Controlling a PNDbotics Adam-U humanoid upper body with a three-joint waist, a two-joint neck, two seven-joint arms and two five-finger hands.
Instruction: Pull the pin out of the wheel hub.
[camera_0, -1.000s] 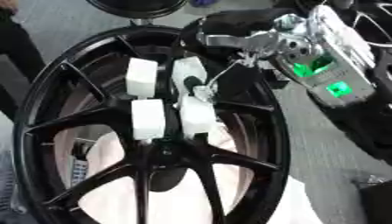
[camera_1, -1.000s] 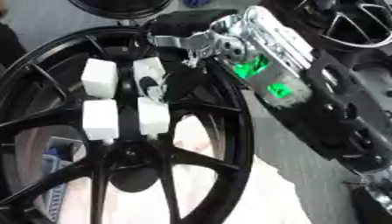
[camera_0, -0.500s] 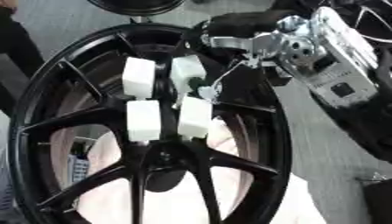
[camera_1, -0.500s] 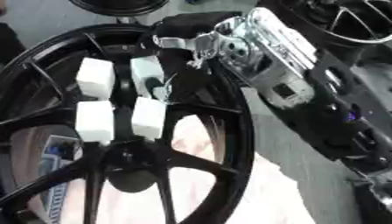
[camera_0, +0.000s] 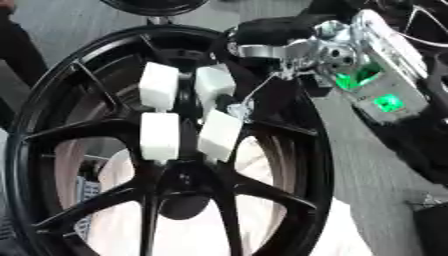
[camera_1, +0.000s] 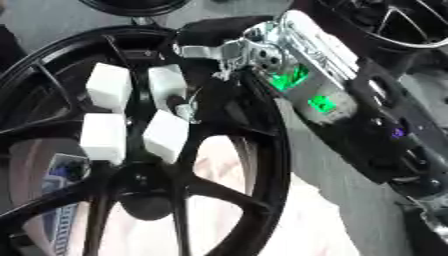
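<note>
**Inspector:** Start with what is obscured.

**Assistant:** The wheel hub (camera_0: 166, 165) fills most of both views and is cut off at the left and bottom edges. It is black, with spokes radiating from a dark centre boss. The right hand (camera_0: 271, 42) enters from the upper right and sits over the upper rim. Its fingers are dark against the dark rim, so I cannot tell whether they are spread, pressed together or pinching anything. The left hand appears in neither view.

**Inspector:** The pin?

**Assistant:** A small metallic piece (camera_0: 238, 107) shows between the upper spokes, just beside the white blocks, with a thin wire (camera_0: 262, 90) running up from it towards the right hand. It is too blurred to confirm as the pin, or whether it is seated in the hub.

**Inspector:** The white blocks?

**Assistant:** Four white blocks (camera_0: 159, 137) sit on the spokes above the centre, two upper and two lower; the lower right one is tilted.

**Inspector:** Arm detail?

**Assistant:** The right forearm is silver with green lights (camera_1: 302, 87) glowing on it.

**Inspector:** Surface and surroundings?

**Assistant:** Pale cloth (camera_1: 297, 220) lies beneath the hub, visible through the spokes. Grey floor (camera_0: 367, 165) shows to the right. Part of another black wheel (camera_1: 385, 20) sits at the upper right.
</note>
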